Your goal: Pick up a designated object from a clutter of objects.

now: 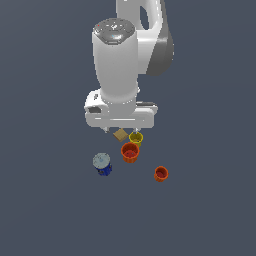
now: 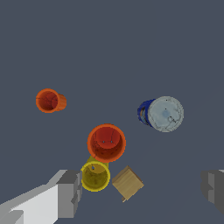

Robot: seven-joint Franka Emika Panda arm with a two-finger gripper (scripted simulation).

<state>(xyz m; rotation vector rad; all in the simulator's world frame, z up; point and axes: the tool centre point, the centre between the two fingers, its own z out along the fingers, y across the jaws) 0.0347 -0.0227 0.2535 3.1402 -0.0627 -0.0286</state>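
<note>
A: How does the pincer (image 2: 140, 192) stand?

B: Its two grey fingers (image 2: 70, 192) are spread wide apart with nothing between them but air. It hangs above the grey table (image 1: 45, 200), clear of everything.

A: And the blue can (image 1: 102, 164)?

B: It stands upright on the table, off to one side of the pincer and a little forward of it, pale silvery top up, well apart from the other pieces.

A: What sits closest to the pincer?

B: The tan square piece (image 2: 127, 183) lies almost straight below the gap between the fingers. Just beside it is the yellow cup (image 2: 95, 175), close under one finger, and the larger orange cup (image 2: 106, 142) touches or nearly touches that yellow one. The smaller orange cup (image 2: 50, 100) sits alone, far from the can.

A: Anything hard to read?

B: In the exterior view the arm's white hand (image 1: 120, 112) covers all but the tips of the fingers. In the wrist view one finger is cut off at the frame edge, and the can's label is too blurred to make out.
</note>
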